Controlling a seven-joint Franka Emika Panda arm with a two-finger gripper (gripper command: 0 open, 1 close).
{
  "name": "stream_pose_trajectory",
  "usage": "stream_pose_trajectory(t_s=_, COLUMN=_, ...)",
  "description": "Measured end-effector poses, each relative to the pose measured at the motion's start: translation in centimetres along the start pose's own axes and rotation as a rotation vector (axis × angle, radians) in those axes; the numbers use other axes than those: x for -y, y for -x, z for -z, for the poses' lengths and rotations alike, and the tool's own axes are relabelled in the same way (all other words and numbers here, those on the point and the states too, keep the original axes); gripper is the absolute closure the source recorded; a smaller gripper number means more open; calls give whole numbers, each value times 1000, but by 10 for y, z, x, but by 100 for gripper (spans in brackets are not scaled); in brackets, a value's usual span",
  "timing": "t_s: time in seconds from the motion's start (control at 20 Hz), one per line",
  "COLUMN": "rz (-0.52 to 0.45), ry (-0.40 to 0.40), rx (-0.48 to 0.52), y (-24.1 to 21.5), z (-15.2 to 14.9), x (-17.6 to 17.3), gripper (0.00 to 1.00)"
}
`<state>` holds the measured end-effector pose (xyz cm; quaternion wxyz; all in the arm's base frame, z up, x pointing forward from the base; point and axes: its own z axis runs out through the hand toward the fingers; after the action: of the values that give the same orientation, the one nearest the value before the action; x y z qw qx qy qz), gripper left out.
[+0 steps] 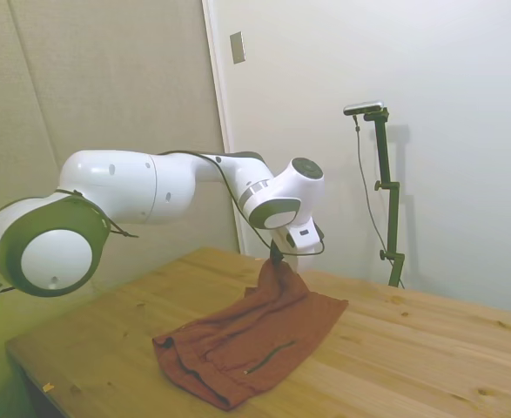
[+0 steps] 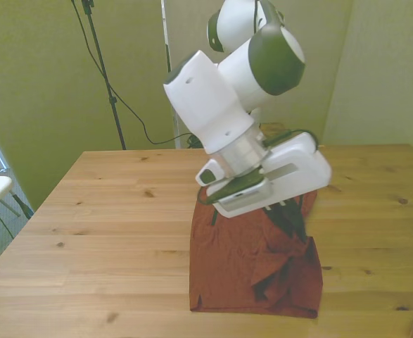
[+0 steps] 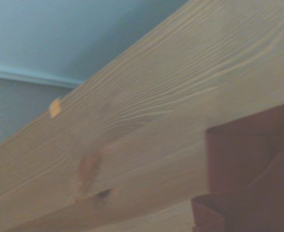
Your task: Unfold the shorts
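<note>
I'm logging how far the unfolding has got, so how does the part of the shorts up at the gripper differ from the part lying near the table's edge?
The shorts rise to a narrow peak at the gripper, off the table; the part near the edge lies flat and wide. In the front view the lifted part is bunched and shadowed, the near hem fairly straight. Both are the same rust-brown fabric.

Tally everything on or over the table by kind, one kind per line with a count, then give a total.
Rust-brown shorts: 1
Wooden table: 1
White robot arm with gripper, pinching a lifted fold of the shorts: 1
Total: 3
</note>
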<state>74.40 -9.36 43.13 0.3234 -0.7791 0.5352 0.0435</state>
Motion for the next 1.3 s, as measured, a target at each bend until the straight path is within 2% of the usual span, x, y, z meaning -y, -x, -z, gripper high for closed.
stream_pose_trajectory(t_s=0.45, rz=58, ry=18, rx=106, y=63, z=-73, x=54, gripper=100)
stream_pose_trajectory(t_s=0.7, rz=74, ry=28, rx=144, y=81, z=-97, x=68, gripper=100)
stream_pose_trajectory(t_s=0.75, rz=81, ry=34, rx=149, y=83, z=-102, x=69, gripper=0)
stream_pose_trajectory(t_s=1.0, rz=113, ry=82, rx=179, y=96, z=-129, x=68, gripper=0)
stream_pose_trajectory(t_s=1.3, rz=131, ry=87, rx=174, y=93, z=-128, x=70, gripper=0)
